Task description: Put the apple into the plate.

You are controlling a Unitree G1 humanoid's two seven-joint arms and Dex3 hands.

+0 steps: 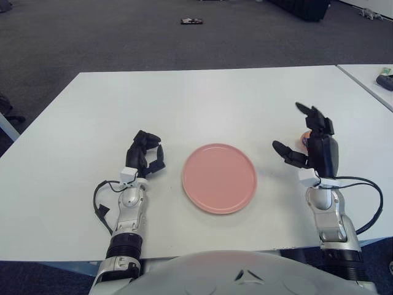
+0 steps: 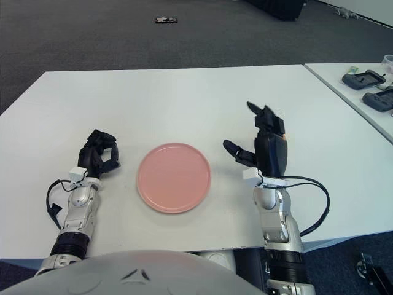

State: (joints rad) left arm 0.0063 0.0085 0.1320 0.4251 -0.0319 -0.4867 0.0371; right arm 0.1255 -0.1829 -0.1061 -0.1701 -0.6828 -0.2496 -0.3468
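In the left eye view, a big white table (image 1: 202, 104) fills most of the picture. A round pink plate (image 1: 219, 178) lies flat on it, near the front edge and about in the middle. The plate has nothing in it.

The left hand (image 1: 145, 157) shows to the left of the plate, near it but not touching it. Its black fingers are curled in and they hold nothing.

The right hand (image 1: 310, 144) shows to the right of the plate, a bit apart from it. It stands up tall with its fingers spread out. One finger points up and one points toward the plate. A small bit of the apple (image 1: 304, 137) peeks out just behind this hand, red and orange. Most of the apple is hidden by the hand. The fingers are not closed around it, and I cannot tell if the hand touches it.

In the right eye view, the plate (image 2: 174, 177) sits between the two hands again. The left hand (image 2: 98, 157) is curled up. The right hand (image 2: 264, 144) is spread wide. Here the apple is fully hidden behind the hand. Two dark gadgets (image 2: 368, 86) lie on another white table (image 2: 344, 98) far to the right.
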